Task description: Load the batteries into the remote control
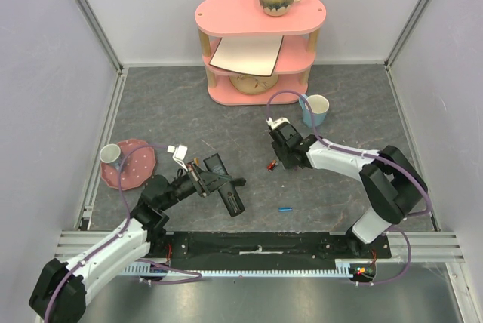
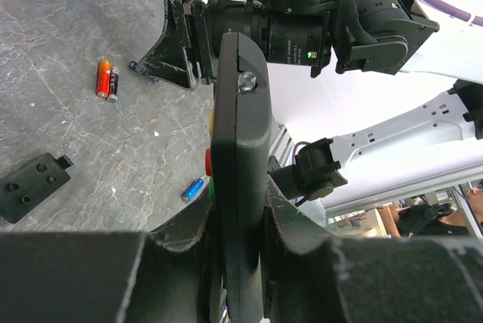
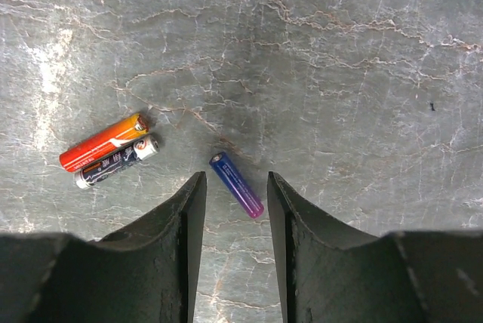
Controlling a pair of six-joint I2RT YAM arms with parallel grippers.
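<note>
Grey marbled tabletop [image 3: 362, 74]: a small dark-purple battery cell [image 3: 237, 185] lies aslant between the spread fingers of our right pincer [image 3: 234, 179]. Our left pincer [image 2: 240, 213] pinches the slim black remote control [image 2: 240, 112]. Closing askew may roll it away.

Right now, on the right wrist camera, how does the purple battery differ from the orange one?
Colour: the purple battery fades blue to purple; the orange battery is orange and red.
Pose: the purple battery slants down to the right, the orange battery up to the right.
Company: the purple battery lies alone, partly between the fingers of the open right tool; the orange battery lies beside a dark battery.
Both lie flat on the table.
</note>
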